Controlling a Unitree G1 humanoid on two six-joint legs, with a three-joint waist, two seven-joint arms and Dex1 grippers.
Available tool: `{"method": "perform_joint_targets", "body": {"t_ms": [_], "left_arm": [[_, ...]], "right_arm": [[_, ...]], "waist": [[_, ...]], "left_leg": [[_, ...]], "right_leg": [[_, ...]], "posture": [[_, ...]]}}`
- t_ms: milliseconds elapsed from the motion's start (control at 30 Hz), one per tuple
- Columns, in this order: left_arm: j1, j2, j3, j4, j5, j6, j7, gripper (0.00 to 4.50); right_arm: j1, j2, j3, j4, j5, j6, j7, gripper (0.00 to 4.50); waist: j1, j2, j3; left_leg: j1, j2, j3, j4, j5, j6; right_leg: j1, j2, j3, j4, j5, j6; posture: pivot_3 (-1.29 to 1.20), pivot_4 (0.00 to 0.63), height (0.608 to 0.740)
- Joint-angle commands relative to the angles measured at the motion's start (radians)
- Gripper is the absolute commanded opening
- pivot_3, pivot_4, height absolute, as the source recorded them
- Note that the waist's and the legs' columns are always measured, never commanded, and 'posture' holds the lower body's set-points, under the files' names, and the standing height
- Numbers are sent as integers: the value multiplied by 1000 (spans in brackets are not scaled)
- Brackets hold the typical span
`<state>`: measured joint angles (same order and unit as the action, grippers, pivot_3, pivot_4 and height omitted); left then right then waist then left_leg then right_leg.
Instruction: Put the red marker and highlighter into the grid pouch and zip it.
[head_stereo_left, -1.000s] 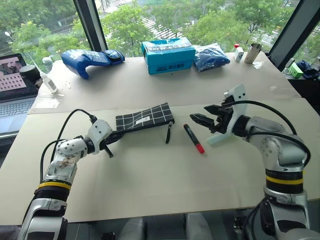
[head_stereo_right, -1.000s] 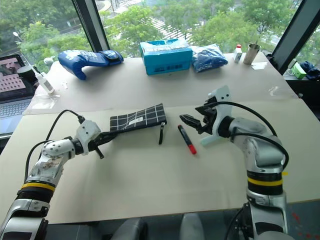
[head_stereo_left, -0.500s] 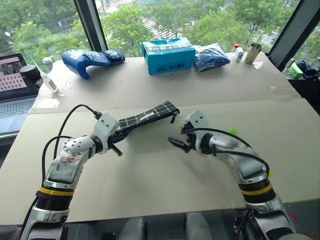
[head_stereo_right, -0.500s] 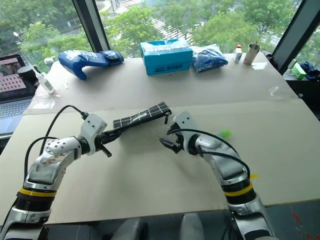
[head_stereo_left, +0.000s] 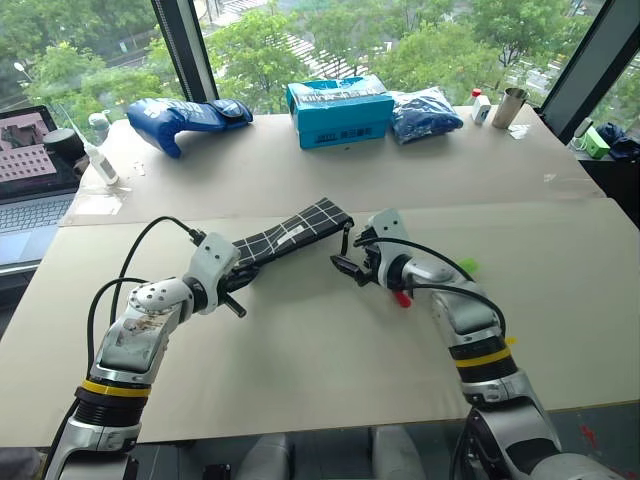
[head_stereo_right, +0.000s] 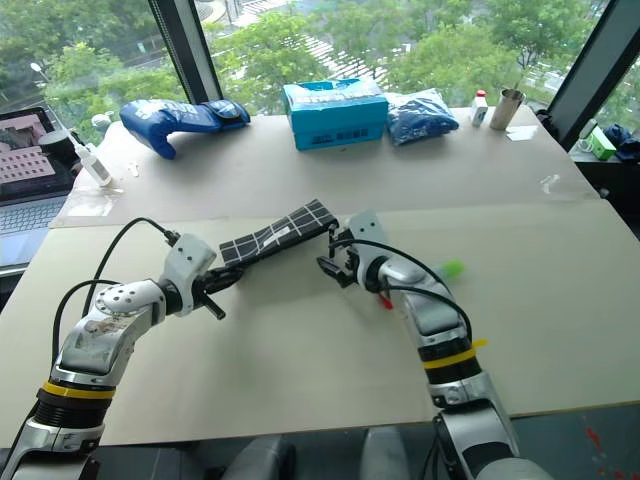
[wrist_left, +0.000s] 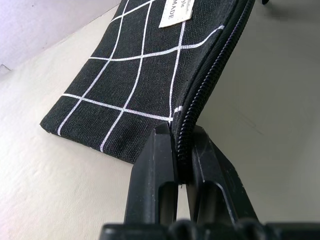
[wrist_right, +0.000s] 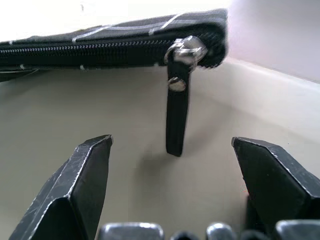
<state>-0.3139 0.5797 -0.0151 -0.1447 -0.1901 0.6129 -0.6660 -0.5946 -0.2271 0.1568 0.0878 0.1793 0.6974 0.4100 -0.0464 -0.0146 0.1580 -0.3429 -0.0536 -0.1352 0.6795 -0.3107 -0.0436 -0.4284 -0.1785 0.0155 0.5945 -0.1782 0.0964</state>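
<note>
Here the grid pouch (head_stereo_left: 290, 233) is held by its near corner, the zipper edge clamped between the 2 pressed-together fingers (wrist_left: 155, 165) of the left gripper (head_stereo_left: 238, 280), and it is lifted at a slant off the table (head_stereo_left: 300, 350). From that grip it runs toward 2 o'clock. The right gripper (head_stereo_left: 343, 266) is seen just beside the pouch's far end, at 4 o'clock from it, with its 2 fingers (wrist_right: 80, 185) spread wide and nothing between them but the hanging zipper pull (wrist_right: 177, 105), which is not touched. The red marker (head_stereo_left: 402, 298) lies mostly hidden under the right forearm. The highlighter (head_stereo_left: 465, 266) is found at 3 o'clock from that gripper, apart from it.
</note>
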Motion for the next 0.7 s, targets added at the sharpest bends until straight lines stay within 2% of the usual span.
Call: {"method": "perform_joint_targets", "body": {"t_ms": [33, 167, 200, 267, 400, 567, 700], "left_arm": [[-2, -6, 2, -45, -8, -6, 8, 0], [10, -19, 1, -67, -15, 3, 18, 0], [12, -21, 0, -72, -16, 5, 19, 0], [15, -25, -1, -85, -23, 9, 16, 0], [17, -21, -2, -103, -28, 17, 12, 0], [24, -16, 4, -108, -30, 24, 9, 0], [20, -18, 7, -97, -26, 20, 15, 0]], "right_arm": [[-13, 22, -42, -14, 12, -20, -15, 4230], [-26, 30, -48, 23, -10, -56, -33, 4230], [-29, 31, -47, 32, -15, -70, -37, 3730], [-36, 40, -54, 53, -16, -90, -46, 3227], [-41, 49, -48, 73, -17, -135, -30, 1675], [-40, 48, -46, 65, -18, -149, -15, 41], [-27, 33, -42, 28, -18, -151, 10, 41]], "waist": [[0, 0, 0], [0, 0, 0], [0, 0, 0], [0, 0, 0], [-2, 0, 0], [-2, 0, 0], [-2, 0, 0]], "left_leg": [[0, 0, 0, 0, 0, 0], [0, 0, 0, 0, 0, 0], [0, 0, 0, 0, 0, 0], [0, 0, 0, 0, 0, 0], [0, 0, 0, 0, 0, 0], [0, 0, 0, 0, 0, 0], [0, 0, 0, 0, 0, 0]], "right_leg": [[0, 0, 0, 0, 0, 0], [0, 0, 0, 0, 0, 0], [0, 0, 0, 0, 0, 0], [0, 0, 0, 0, 0, 0], [0, 0, 0, 0, 0, 0], [0, 0, 0, 0, 0, 0], [0, 0, 0, 0, 0, 0]], "posture": [[0, 150, 740], [0, 150, 740], [0, 150, 740], [0, 150, 740], [0, 150, 740], [0, 150, 740], [0, 150, 740]]}}
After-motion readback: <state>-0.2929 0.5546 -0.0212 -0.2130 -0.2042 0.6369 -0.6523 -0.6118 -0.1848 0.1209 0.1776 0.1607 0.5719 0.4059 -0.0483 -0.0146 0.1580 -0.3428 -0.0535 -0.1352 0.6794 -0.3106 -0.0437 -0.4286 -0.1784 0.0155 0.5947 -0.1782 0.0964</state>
